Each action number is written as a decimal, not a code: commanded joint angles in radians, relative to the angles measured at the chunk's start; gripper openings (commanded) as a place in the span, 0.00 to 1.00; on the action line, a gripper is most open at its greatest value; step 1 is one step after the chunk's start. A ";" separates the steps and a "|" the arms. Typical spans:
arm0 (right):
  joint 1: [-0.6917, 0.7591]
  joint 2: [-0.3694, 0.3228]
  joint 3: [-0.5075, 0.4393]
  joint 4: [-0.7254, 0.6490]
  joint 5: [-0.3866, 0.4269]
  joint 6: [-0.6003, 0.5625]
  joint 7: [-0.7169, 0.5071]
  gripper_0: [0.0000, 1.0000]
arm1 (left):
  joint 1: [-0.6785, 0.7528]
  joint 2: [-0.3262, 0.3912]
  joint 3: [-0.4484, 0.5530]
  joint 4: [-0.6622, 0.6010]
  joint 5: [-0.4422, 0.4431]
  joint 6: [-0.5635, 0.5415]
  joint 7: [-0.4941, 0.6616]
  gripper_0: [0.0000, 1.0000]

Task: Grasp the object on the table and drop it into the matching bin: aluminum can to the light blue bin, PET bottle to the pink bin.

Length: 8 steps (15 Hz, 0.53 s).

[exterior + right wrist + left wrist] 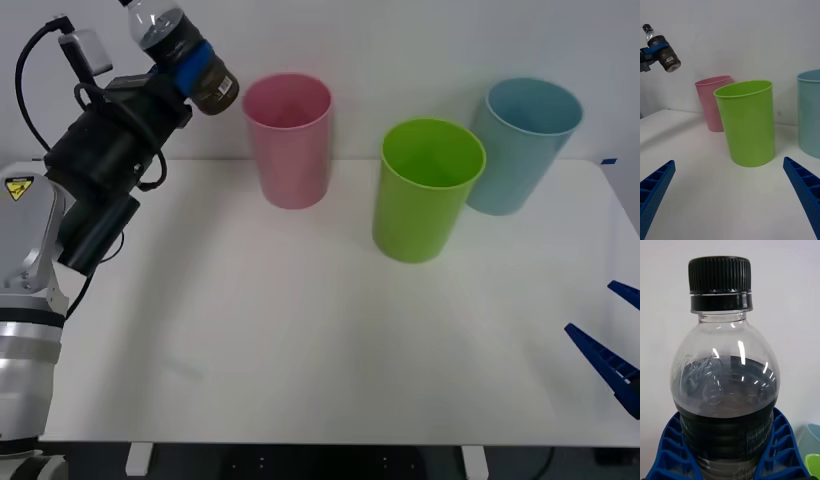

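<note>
White table (300,330) — pink bin (288,140), lime green bin (428,190), light blue bin (522,145) standing upright.

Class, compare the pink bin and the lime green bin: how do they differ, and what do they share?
The pink bin stands farther back and to the left, close to the bottle held in the left gripper; the lime green bin stands nearer the front, beside the light blue bin. Both are upright, open-topped tapered cups.

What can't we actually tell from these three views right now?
- Bottle cap: cut off by the front view's top edge.
- Bottle base: hidden in the left wrist view by the left gripper's fingers.
- Label print: too small in the right wrist view.
- Pink bin bottom inside: hidden by its own wall, as with the green bin and blue bin.
- Right gripper: cut off by the front view's right edge.
</note>
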 commanded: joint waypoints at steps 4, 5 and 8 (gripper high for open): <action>0.000 0.000 0.000 0.000 0.000 0.000 0.000 1.00 | -0.212 -0.005 -0.022 0.265 -0.061 -0.012 -0.188 0.00; 0.000 0.000 0.000 0.000 0.000 0.000 0.000 1.00 | -0.243 -0.006 -0.024 0.304 -0.076 -0.012 -0.194 0.00; 0.000 0.000 0.000 0.000 0.000 0.000 0.000 1.00 | -0.358 -0.031 -0.025 0.460 -0.111 -0.012 -0.269 0.00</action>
